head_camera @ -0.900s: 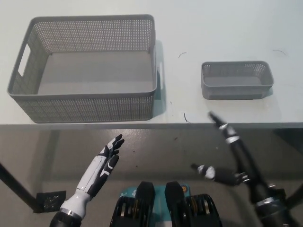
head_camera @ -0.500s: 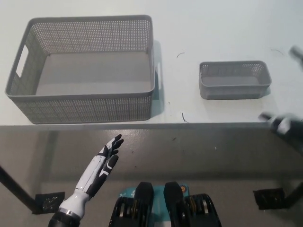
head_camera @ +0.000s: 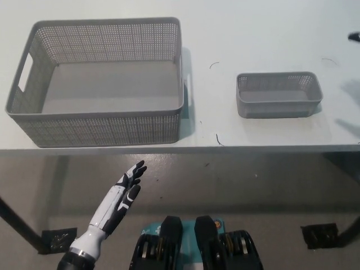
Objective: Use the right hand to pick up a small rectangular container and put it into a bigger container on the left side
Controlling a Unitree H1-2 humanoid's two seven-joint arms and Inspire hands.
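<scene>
A small grey mesh container (head_camera: 278, 106) stands upright on the white table, right of centre and holding nothing. To its left stands a much bigger grey mesh basket (head_camera: 95, 125) with cut-out handles, also with nothing inside. Of my black right hand (head_camera: 355, 37) only a dark tip shows at the picture's right edge, over the table, up and right of the small container and apart from it. Its fingers are out of frame. My white left hand (head_camera: 126, 191) rests open below the table's front edge, at lower left, holding nothing.
The white table (head_camera: 264, 34) has a few thin dark threads lying on it near the containers. Its front edge (head_camera: 225, 148) runs across the middle of the picture, with grey floor below. A gap of bare tabletop separates the two containers.
My right arm has swung from below the table's front edge up and to the right, nearly leaving the picture. The left hand and both containers stay put.
</scene>
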